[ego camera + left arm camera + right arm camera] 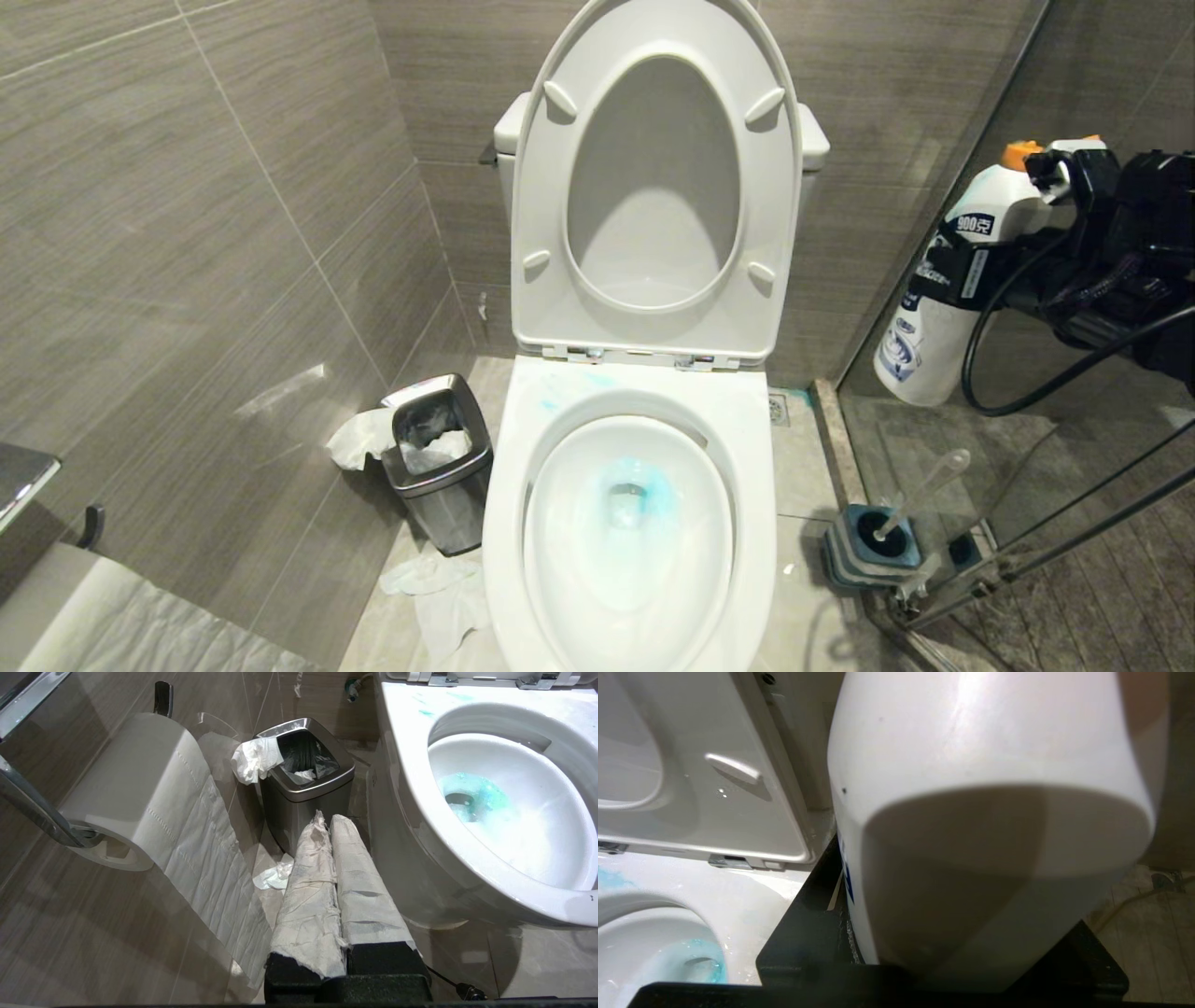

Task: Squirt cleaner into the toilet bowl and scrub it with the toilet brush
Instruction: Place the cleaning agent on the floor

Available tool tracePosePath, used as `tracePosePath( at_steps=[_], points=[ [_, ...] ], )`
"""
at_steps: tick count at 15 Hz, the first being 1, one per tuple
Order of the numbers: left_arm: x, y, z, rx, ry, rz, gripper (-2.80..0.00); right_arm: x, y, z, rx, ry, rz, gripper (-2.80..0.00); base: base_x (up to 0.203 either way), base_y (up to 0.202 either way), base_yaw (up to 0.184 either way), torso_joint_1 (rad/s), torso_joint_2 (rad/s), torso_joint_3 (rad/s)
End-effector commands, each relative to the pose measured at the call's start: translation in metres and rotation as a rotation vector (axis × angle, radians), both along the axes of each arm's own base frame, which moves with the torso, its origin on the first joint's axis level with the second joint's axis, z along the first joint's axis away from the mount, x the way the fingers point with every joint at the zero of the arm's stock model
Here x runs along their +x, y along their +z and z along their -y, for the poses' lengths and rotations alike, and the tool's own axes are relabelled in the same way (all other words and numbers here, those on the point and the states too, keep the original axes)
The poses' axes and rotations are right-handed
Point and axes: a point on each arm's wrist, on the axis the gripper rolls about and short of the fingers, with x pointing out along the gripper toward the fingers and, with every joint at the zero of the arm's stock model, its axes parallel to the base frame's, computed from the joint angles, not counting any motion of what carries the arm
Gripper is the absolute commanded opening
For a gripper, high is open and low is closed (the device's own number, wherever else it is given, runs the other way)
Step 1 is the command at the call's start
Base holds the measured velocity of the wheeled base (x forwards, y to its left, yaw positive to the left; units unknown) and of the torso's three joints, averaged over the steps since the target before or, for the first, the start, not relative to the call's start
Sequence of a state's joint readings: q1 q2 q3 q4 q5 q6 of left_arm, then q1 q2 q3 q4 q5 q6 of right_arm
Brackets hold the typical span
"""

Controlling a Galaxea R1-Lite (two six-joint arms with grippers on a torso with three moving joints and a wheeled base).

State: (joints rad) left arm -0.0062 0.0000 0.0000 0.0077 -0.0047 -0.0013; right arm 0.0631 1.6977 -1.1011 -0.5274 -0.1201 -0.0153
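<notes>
The left gripper (329,823) sits low beside the bowl (747,485), on the robot's left. Its two paper-wrapped fingers (355,882) are pressed together with nothing between them. They point toward the bin (306,793), which stands on the floor just left of the bowl with tissue (254,760) draped over its rim. A paper roll (140,788) hangs on the wall holder near this arm.

The bowl occupies the centre foreground. Cleaner (653,490) shows as a turquoise tint in the water around the drain and as pale smears on the rear rim near the hinges (588,355). The seat (653,187) and lid stand upright against the tank.

The brush (910,504) stands in its blue-grey holder (864,551) on the floor just right of the bowl, handle leaning away to the right. No gripper touches it.

The right gripper (971,271) is raised at the right, above the brush and well apart from it. Its jaws are clamped around the middle of a white bottle (934,308), held tilted, orange cap (1022,151) uppermost, base toward the floor. The bottle is to the right of the bowl, not over it.
</notes>
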Motion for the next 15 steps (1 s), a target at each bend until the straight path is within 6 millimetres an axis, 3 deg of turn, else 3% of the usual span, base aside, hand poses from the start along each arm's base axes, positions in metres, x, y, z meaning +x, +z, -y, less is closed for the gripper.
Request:
tracePosePath(
  at_steps=[1, 10, 15],
  points=[
    [0.0, 0.0, 0.0, 0.001, 0.0, -0.003, -2.8, 0.001, -0.009, 0.003, -0.001, -0.004, -0.018, -2.8, 0.0, 0.0, 0.0, 0.0, 0.0, 0.0],
    [0.0, 0.0, 0.0, 0.003, 0.0, -0.003, -2.8, 0.001, -0.023, 0.003, -0.003, -0.006, -0.062, -2.8, 0.0, 0.0, 0.0, 0.0, 0.0, 0.0],
    [0.0, 0.0, 0.0, 0.004, 0.0, -0.003, -2.8, 0.021, -0.04, 0.002, -0.005, -0.005, -0.016, -2.8, 0.0, 0.0, 0.0, 0.003, 0.0, -0.127]
  ],
)
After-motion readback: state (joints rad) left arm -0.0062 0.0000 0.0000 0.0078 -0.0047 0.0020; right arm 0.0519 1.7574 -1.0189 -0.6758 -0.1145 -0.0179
